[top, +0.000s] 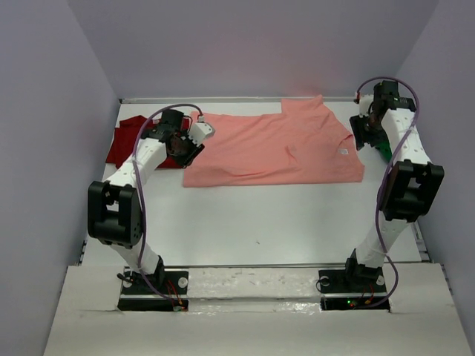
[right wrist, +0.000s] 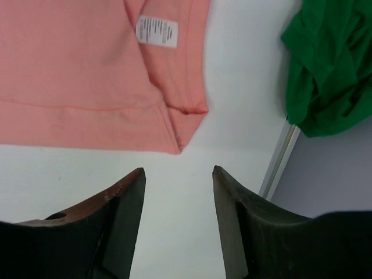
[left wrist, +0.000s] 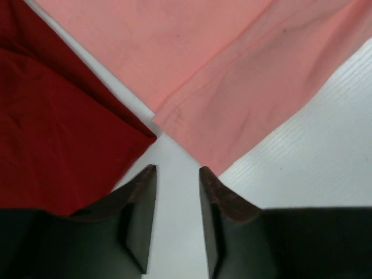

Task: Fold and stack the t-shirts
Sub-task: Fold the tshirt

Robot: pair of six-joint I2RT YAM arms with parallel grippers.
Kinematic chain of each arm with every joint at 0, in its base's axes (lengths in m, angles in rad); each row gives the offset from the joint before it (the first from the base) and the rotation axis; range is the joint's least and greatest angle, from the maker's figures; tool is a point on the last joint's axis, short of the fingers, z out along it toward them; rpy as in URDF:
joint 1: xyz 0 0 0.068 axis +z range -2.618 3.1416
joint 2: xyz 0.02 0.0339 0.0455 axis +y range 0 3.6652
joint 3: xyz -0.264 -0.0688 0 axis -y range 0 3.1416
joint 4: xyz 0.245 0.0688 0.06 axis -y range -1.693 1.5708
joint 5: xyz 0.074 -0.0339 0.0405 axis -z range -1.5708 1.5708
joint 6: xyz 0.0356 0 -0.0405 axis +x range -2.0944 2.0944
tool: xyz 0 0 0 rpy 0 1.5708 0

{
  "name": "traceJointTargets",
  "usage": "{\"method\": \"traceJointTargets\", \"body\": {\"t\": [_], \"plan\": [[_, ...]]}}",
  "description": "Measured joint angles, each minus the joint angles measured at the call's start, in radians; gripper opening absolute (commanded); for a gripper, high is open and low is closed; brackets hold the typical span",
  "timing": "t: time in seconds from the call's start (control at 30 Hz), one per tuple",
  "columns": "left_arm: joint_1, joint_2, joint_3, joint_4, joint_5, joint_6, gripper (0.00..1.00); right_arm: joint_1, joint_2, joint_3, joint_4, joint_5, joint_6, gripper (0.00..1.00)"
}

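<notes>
Hovering half-open and empty, the left gripper [left wrist: 177,171] and right gripper [right wrist: 179,171] each faced a corner of the salmon-pink shirt [top: 274,144], laid flat on the table [top: 260,222] seemingly for folding, while the dark red shirt [top: 130,141] and green shirt [right wrist: 325,64] lay aside at either edge

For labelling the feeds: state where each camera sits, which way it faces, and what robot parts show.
Top external: above and behind the robot, facing down and forward over the table; left arm and right arm show whole.
Left wrist: on the left arm, facing down past the open left claw at the dark red shirt and salmon-pink shirt.
Right wrist: on the right arm, facing down past the open right claw at the pink hem and green shirt.
Shared: all three views show the salmon-pink shirt.
</notes>
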Motion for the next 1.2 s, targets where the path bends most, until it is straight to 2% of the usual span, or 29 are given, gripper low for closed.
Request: {"method": "traceJointTargets", "body": {"t": [0.03, 0.07, 0.1, 0.13, 0.2, 0.23, 0.3, 0.37, 0.43, 0.47, 0.6, 0.7, 0.8, 0.9, 1.1, 1.17, 1.2], "plan": [[0.009, 0.003, 0.009, 0.009, 0.013, -0.011, 0.30, 0.000, 0.015, 0.028, 0.005, -0.002, 0.009, 0.47], [0.020, 0.006, 0.025, 0.014, 0.031, -0.025, 0.27, 0.000, 0.032, 0.056, 0.006, -0.005, 0.015, 0.45], [0.037, 0.016, 0.056, 0.019, 0.064, -0.043, 0.18, 0.000, 0.058, 0.103, 0.012, -0.017, 0.030, 0.43], [0.053, 0.027, 0.082, 0.030, 0.083, -0.055, 0.13, 0.000, 0.081, 0.138, 0.023, -0.023, 0.036, 0.43], [0.089, 0.065, 0.163, 0.049, 0.140, -0.087, 0.12, 0.000, 0.117, 0.201, 0.028, -0.040, 0.051, 0.41], [0.100, 0.084, 0.194, 0.063, 0.161, -0.100, 0.16, 0.000, 0.162, 0.266, 0.037, -0.053, 0.062, 0.40], [0.126, 0.148, 0.288, 0.074, 0.210, -0.122, 0.41, 0.000, 0.213, 0.344, 0.040, -0.073, 0.074, 0.40], [0.140, 0.215, 0.356, 0.094, 0.251, -0.139, 0.43, 0.000, 0.271, 0.423, 0.047, -0.092, 0.085, 0.43], [0.146, 0.274, 0.398, 0.106, 0.284, -0.149, 0.53, 0.000, 0.327, 0.482, 0.047, -0.117, 0.098, 0.43], [0.150, 0.312, 0.420, 0.106, 0.307, -0.155, 0.73, 0.000, 0.360, 0.519, 0.047, -0.136, 0.106, 0.43], [0.167, 0.489, 0.565, 0.083, 0.408, -0.196, 0.78, 0.003, 0.490, 0.647, 0.041, -0.203, 0.127, 0.40], [0.185, 0.597, 0.677, 0.073, 0.462, -0.230, 0.77, 0.010, 0.568, 0.694, 0.038, -0.243, 0.129, 0.13], [0.196, 0.635, 0.708, 0.080, 0.490, -0.261, 0.77, 0.032, 0.586, 0.655, 0.040, -0.254, 0.117, 0.00], [0.201, 0.636, 0.708, 0.098, 0.508, -0.286, 0.73, 0.063, 0.587, 0.621, 0.048, -0.232, 0.098, 0.00], [0.167, 0.647, 0.708, 0.132, 0.483, -0.316, 0.54, 0.128, 0.593, 0.627, 0.062, -0.168, 0.077, 0.00], [0.149, 0.658, 0.708, 0.143, 0.452, -0.326, 0.51, 0.136, 0.605, 0.641, 0.070, -0.148, 0.072, 0.00], [0.142, 0.665, 0.708, 0.146, 0.434, -0.328, 0.46, 0.137, 0.612, 0.644, 0.076, -0.134, 0.069, 0.14]]}}
